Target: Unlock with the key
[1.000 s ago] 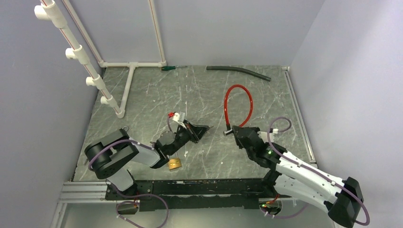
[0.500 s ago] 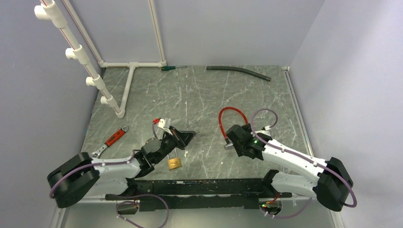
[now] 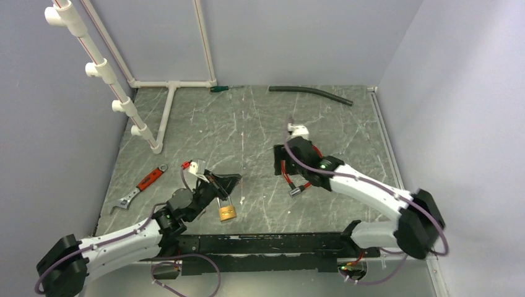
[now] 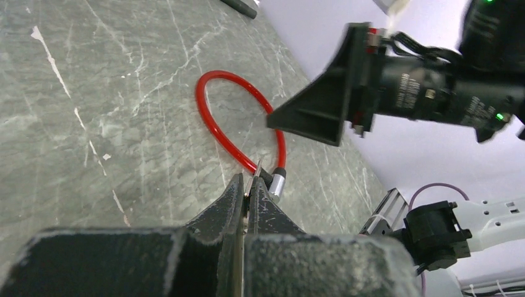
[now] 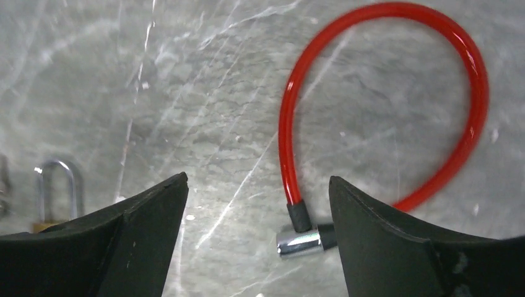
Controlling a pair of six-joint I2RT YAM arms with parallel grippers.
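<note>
Small brass padlock [image 3: 227,214], silver shackle [image 5: 59,163], lying flat

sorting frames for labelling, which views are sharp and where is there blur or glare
Top external: evenly lit, sharp, soft shadows. Right wrist: red cable sharp, a glint on its metal end. Left wrist: left hand blurred up close, cable beyond clear.

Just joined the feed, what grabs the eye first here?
The red cable loop lying right of the table's centre, directly under the open right hand. Next, the brass padlock near the front edge beside the shut left hand, which pinches a thin metal piece, probably the key.
</note>
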